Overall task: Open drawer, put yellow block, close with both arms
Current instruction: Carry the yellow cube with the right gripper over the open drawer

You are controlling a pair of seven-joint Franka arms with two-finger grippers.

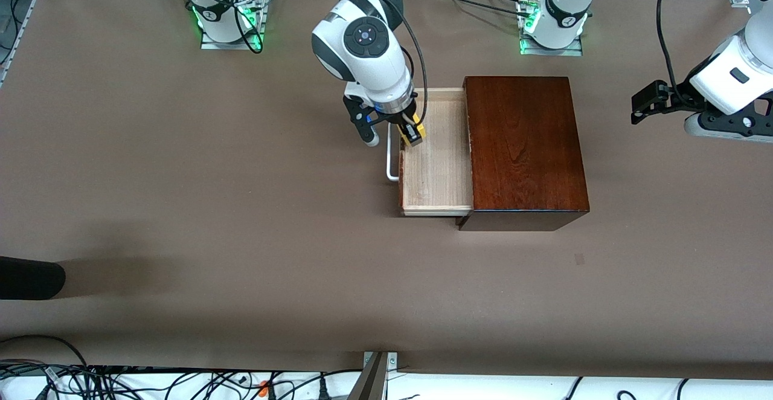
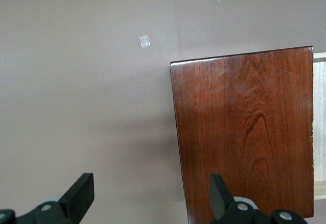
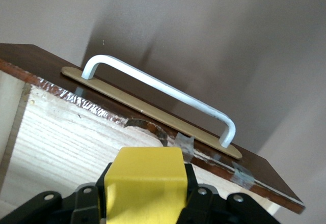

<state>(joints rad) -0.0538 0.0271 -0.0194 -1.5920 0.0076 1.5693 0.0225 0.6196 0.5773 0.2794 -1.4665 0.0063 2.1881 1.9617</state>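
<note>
The right gripper [image 1: 412, 133], jaws clenching the yellow block [image 1: 415, 133], is hanging over the pulled-out drawer [image 1: 436, 164] just inside its handle [image 1: 392, 161], presumably for release, while the left gripper [image 2: 150, 193] is waiting, jaws released, above the worktop [image 1: 181, 176].

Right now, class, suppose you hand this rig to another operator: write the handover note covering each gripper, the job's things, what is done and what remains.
Right gripper: jaws shut on the yellow block, held over the open drawer, just inside its handle end.
Left gripper: jaws open and empty, waiting over the worktop beside the wooden box at its left-arm end.
Done: drawer pulled out, block picked up.
Left: lower and release the block into the drawer, then push it shut with both arms.
</note>
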